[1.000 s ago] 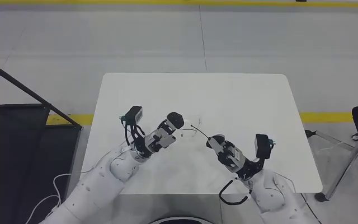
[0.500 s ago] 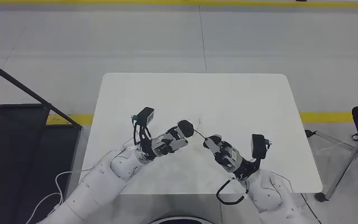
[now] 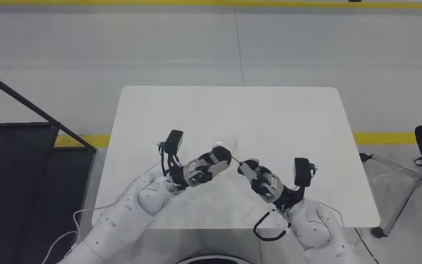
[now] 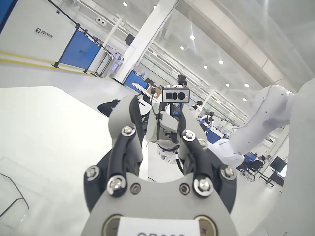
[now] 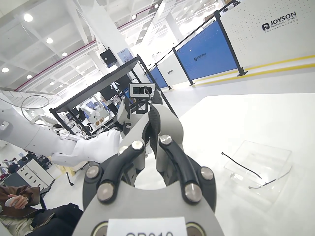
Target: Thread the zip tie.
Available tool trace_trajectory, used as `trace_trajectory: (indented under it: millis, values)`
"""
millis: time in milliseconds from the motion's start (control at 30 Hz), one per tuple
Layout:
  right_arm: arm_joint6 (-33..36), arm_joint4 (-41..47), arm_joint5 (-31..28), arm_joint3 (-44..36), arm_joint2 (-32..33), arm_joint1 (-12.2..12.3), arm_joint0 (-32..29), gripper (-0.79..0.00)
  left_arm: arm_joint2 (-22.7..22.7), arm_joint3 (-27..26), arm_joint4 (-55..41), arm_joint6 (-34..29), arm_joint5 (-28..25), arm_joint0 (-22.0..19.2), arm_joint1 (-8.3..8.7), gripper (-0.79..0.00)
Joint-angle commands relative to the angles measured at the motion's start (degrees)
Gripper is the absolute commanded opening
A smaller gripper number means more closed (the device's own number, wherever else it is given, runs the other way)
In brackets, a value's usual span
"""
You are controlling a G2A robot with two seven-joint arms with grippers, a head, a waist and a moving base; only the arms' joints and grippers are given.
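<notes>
Black thin plastic zip tie [image 3: 235,158] was pinched in my right gripper [image 5: 150,117]; left gripper [image 4: 157,114] hung released, just ahead.

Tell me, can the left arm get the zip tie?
Probably yes. The zip tie is held up in the right gripper, close to the open left gripper, with nothing between them. It already points toward it.
</notes>
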Motion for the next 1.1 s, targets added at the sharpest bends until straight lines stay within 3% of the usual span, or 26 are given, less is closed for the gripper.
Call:
trace_trajectory:
  millis: [0,433,1067]
  values:
    - [0.08,-0.01,0.11,0.06,-0.07,-0.02,0.05,-0.785,-0.01,0.36,0.65,0.84,0.25,0.01,-0.37,-0.474]
    - [0.54,-0.10,0.38,0.17,-0.35,-0.09,0.26,-0.785,-0.54,1.94,1.88,1.73,0.07,-0.10,-2.05,-0.545]
    - [0.59,-0.31,0.82,0.46,-0.79,-0.26,0.68,-0.785,-1.81,2.50,-0.32,-2.45,-0.27,0.36,-3.28,-0.640]
